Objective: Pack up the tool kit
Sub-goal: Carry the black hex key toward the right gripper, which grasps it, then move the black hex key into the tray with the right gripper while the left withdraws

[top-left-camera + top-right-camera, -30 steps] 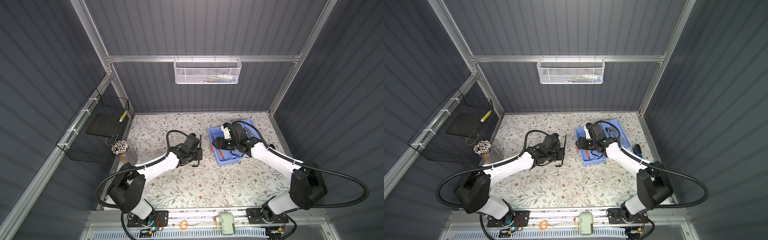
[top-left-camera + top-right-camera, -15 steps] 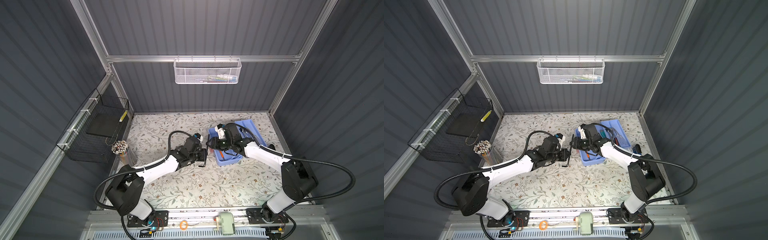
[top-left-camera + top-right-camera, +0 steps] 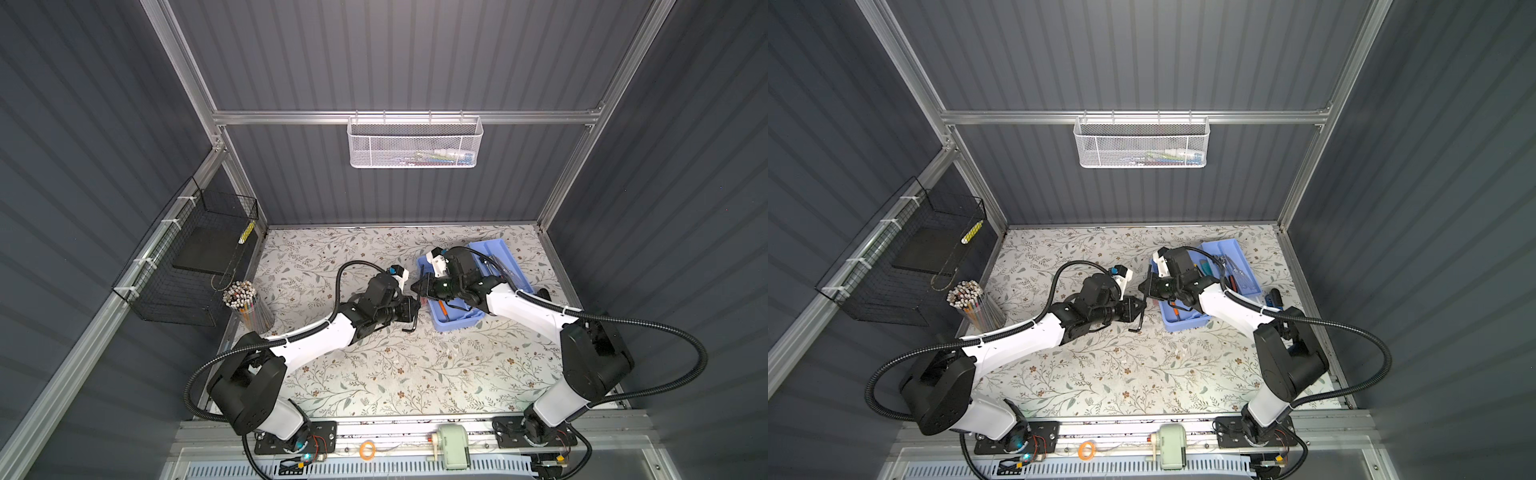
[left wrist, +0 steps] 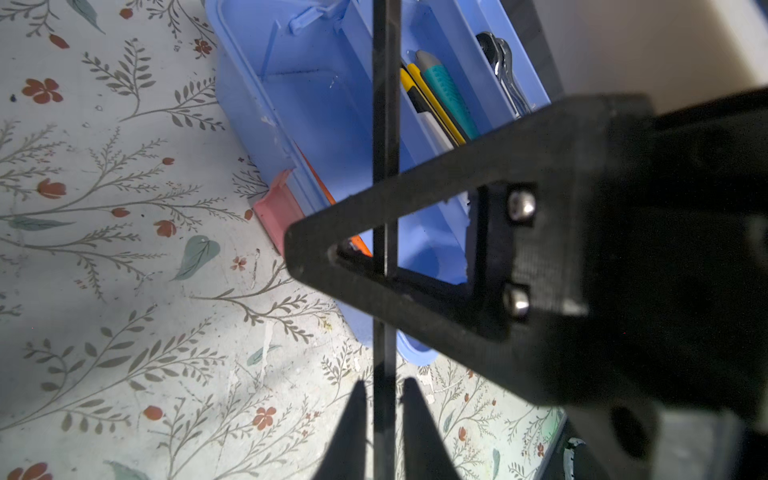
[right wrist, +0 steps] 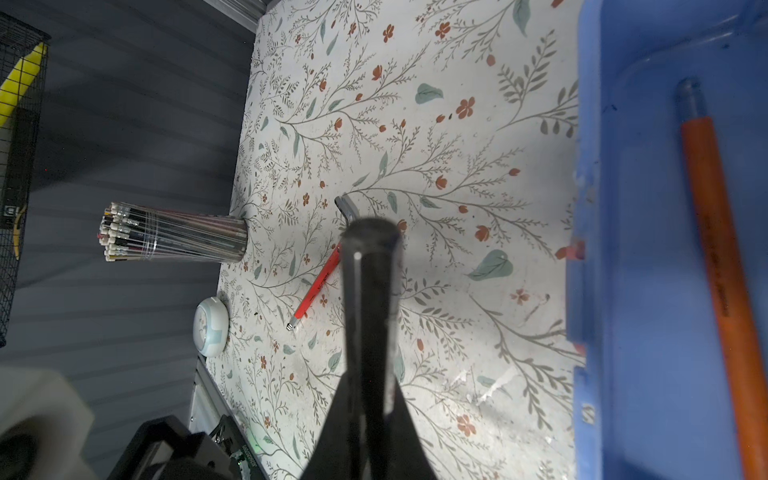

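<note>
Since leaving the blue base (image 3: 459,326), right gripper (image 3: 1143,286) clamps the hex key (image 3: 1142,312) just beside that base; left gripper (image 4: 384,395) is narrowly parted around it. Base: orange-handled tool (image 5: 715,249). Tray (image 3: 1221,243): utility knives (image 4: 440,95), ratchet (image 4: 505,62).

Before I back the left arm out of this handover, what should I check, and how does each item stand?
1. Right gripper shut on the hex key: ok.
2. Left gripper free of the shaft: ok. Its fingers look slightly parted on either side, but only narrowly.
3. Key's bent end clear of the table: cannot tell.
4. Free room in the tool kit base beside the orange-handled tool: ok.
5. All loose tools packed: not ok. A red-handled tool lies on the table.
</note>
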